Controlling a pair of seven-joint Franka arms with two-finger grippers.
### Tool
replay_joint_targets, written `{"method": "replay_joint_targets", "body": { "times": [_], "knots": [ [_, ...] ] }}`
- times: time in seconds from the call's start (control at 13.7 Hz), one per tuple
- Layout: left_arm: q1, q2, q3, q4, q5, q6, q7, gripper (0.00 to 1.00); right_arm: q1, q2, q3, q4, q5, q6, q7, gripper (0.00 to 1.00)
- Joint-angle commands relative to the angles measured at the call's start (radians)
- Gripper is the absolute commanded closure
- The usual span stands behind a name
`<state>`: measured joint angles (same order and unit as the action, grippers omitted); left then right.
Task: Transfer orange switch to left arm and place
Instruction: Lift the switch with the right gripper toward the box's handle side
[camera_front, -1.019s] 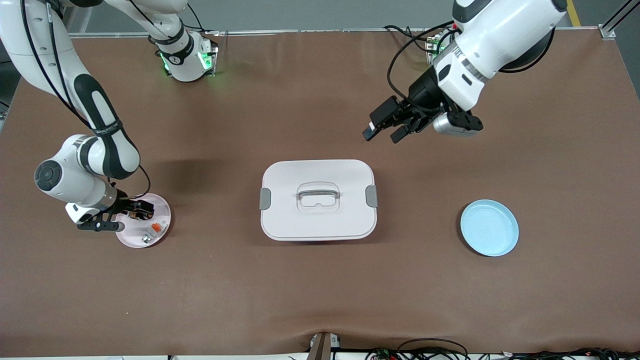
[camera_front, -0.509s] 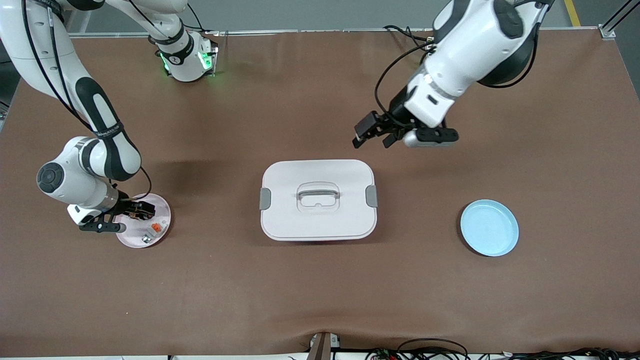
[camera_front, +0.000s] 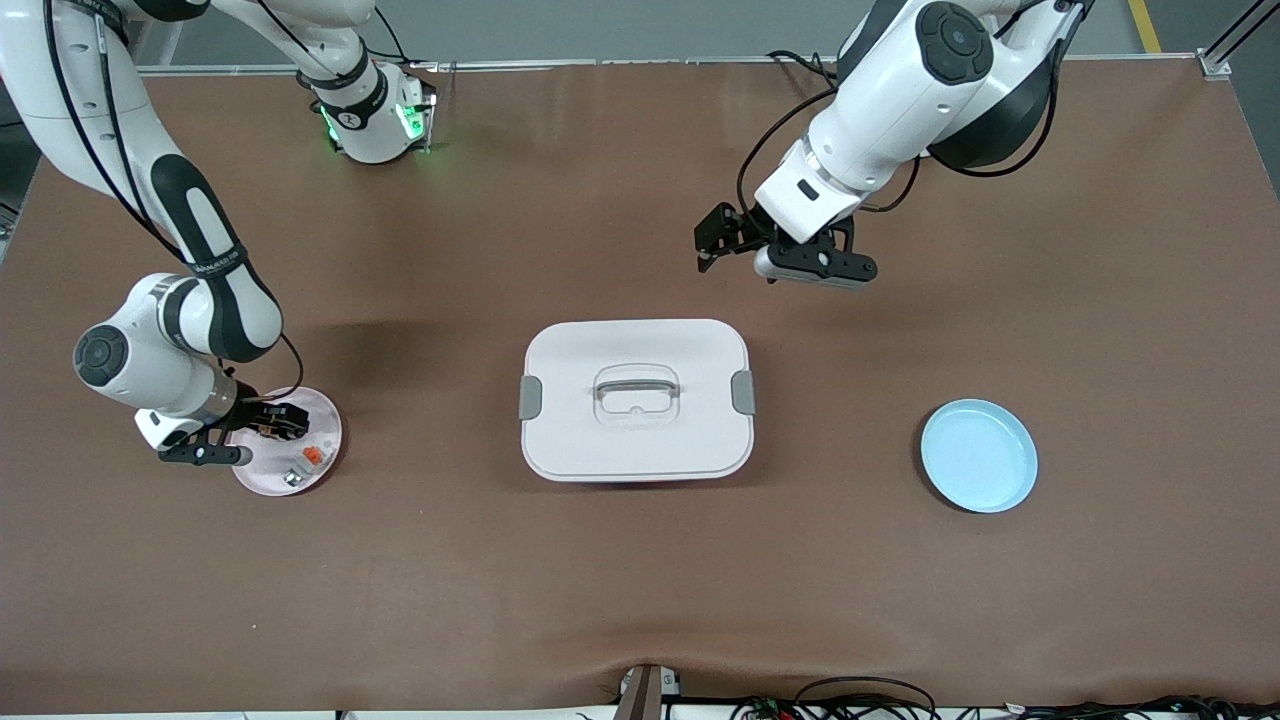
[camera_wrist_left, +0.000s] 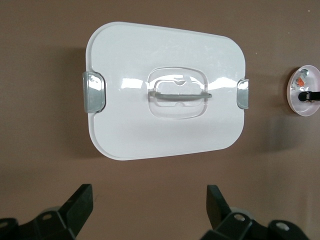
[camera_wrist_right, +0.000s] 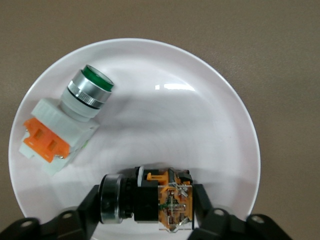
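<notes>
We see our right gripper (camera_wrist_right: 145, 207) closing around the orange switch (camera_wrist_right: 145, 200), lying lengthwise across the pink plate (camera_front: 325, 465) near the bench's right-arm end. Our left gripper (camera_wrist_left: 150, 210), fingers spread, hangs beside the box (camera_front: 637, 400).

Count on the worktop (camera_front: 600, 600): one white box (camera_front: 637, 400); two plates, one pink (camera_front: 325, 462) and one blue (camera_front: 978, 455). The pink plate carries two switch units, one black-bodied orange switch (camera_wrist_right: 150, 202) and one green-faced switch (camera_wrist_right: 65, 130). Two arms, each with one hand: left hand (camera_front: 735, 245), right hand (camera_front: 275, 420). Cable clutter along the worktop's near edge, apparently several leads, uncounted.
</notes>
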<state>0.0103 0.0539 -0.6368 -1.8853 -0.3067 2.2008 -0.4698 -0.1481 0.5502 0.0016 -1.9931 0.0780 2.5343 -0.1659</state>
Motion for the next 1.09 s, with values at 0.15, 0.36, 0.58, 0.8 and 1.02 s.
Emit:
{"method": "replay_joint_targets", "body": {
  "times": [0.15, 0.36, 0.58, 0.8, 1.02],
  "knots": [
    [0.040, -0.019, 0.003, 0.093, -0.226, -0.026, 0.146, 0.00, -0.011, 0.008, 0.008, 0.016, 0.023, -0.015, -0.018, 1.00],
    [0.149, -0.055, 0.002, 0.087, -0.437, -0.094, 0.351, 0.00, -0.011, -0.004, 0.009, 0.020, 0.066, -0.072, -0.014, 1.00],
    [0.276, -0.057, 0.002, 0.094, -0.632, -0.251, 0.549, 0.00, -0.022, -0.015, 0.006, 0.141, 0.178, -0.321, -0.007, 1.00],
    [0.287, -0.045, 0.005, 0.089, -0.747, -0.262, 0.567, 0.00, -0.042, -0.013, 0.006, 0.331, 0.230, -0.650, 0.148, 1.00],
    [0.286, -0.017, 0.003, 0.095, -0.755, -0.256, 0.554, 0.00, -0.022, -0.029, 0.017, 0.436, 0.236, -0.816, 0.385, 1.00]
  ]
}}
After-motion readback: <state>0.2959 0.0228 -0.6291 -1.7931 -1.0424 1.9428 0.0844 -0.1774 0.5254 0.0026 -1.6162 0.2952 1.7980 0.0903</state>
